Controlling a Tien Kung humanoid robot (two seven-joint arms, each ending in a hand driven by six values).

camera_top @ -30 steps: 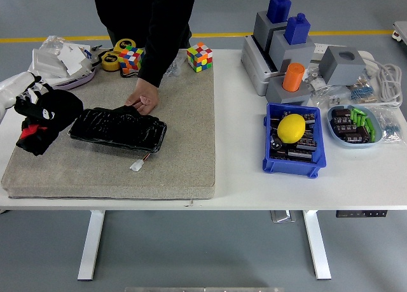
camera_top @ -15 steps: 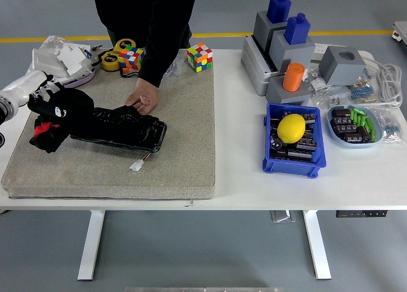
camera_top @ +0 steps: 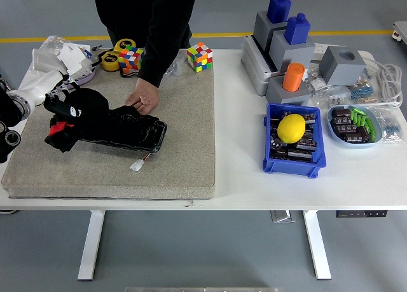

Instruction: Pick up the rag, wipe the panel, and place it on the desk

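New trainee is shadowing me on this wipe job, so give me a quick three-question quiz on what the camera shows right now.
1. True or false: the left hand holds the black rag on the panel.
2. What steadies the panel's far edge? A) a person's hand B) the lemon C) a cube
3. Fill in: the panel lies on a grey ___.

Key: 1 true; 2 A; 3 mat.

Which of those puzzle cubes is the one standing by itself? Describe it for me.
Find the grey mat covering the table's left half. At its far right corner stands a multicoloured cube, alone; the other cube sits beside yellow tape rolls.
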